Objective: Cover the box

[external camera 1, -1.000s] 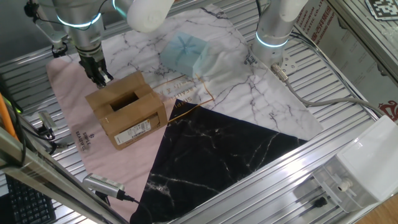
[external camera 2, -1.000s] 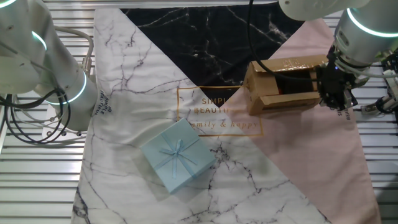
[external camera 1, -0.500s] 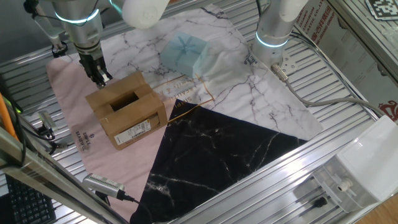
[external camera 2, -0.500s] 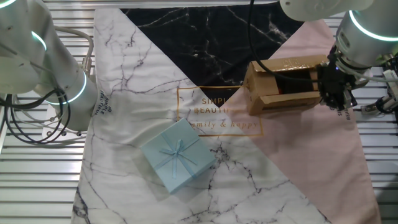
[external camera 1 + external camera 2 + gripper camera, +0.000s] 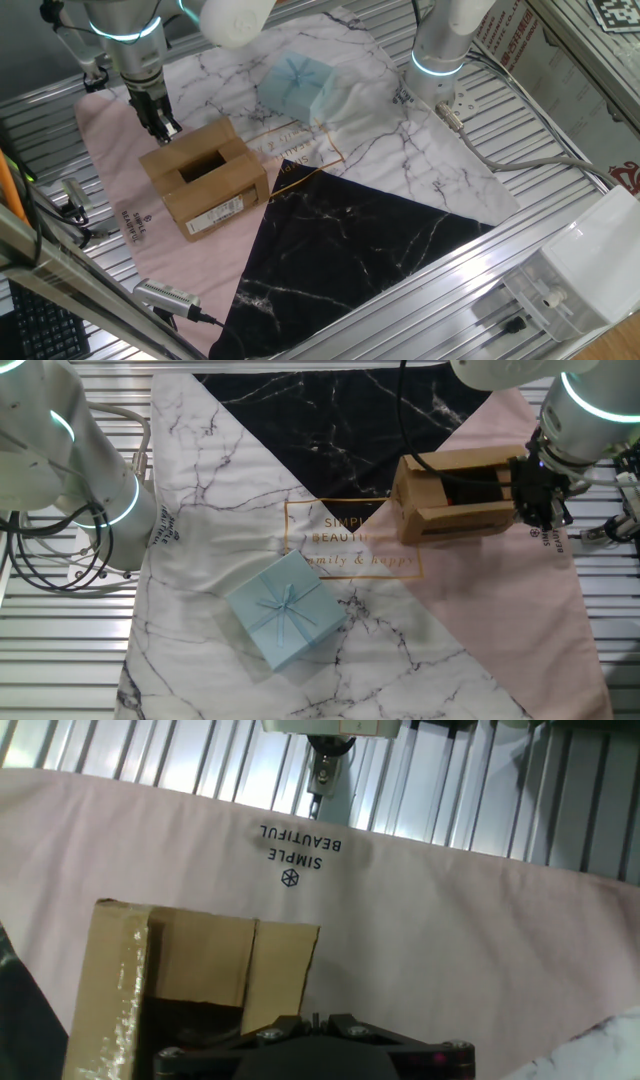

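light: bright, even | shadows: soft | hand view foreground: seemingly blurred

Pink corner of the cloth (image 5: 480, 940): "SIMPLE BEAUTIFUL" (image 5: 297, 845), printed upside down above a small round emblem. Cloth centre, gold frame (image 5: 350, 540): "SIMPLE BEAUTIFUL", partly hidden, and "…mily & happy". Box (image 5: 205, 180) long side: white label (image 5: 222, 210), print illegible.

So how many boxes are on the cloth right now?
2. The brown cardboard box sits on the pink part of the cloth, with the gripper at its end. The pale blue gift box sits apart on the white marble part.
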Robot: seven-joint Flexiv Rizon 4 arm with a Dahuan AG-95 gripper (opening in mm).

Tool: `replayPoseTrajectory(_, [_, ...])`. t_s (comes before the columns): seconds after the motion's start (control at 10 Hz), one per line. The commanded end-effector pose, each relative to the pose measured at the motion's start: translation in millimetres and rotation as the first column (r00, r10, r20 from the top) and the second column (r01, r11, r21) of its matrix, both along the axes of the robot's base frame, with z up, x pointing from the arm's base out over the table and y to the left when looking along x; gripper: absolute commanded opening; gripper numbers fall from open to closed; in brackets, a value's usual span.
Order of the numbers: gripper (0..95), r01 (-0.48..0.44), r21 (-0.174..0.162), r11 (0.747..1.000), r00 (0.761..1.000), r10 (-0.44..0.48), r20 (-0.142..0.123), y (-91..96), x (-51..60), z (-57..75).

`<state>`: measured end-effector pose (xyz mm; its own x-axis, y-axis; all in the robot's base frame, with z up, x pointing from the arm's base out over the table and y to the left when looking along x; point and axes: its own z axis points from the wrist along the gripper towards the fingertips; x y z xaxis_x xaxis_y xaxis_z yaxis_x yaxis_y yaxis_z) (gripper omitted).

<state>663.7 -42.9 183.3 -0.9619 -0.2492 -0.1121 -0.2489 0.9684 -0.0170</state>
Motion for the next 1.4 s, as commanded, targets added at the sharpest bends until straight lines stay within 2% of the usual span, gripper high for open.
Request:
replayPoseTrajectory(0.1, [0.0, 0.0, -0.001, 1.0, 1.0, 0.0, -0.004, 0.7, 0.7, 0.8])
replayPoseTrajectory(1.4, [0.0, 0.032, -0.001, 0.999, 0.999, -0.032, -0.009, 13.8, 2.2, 8.7])
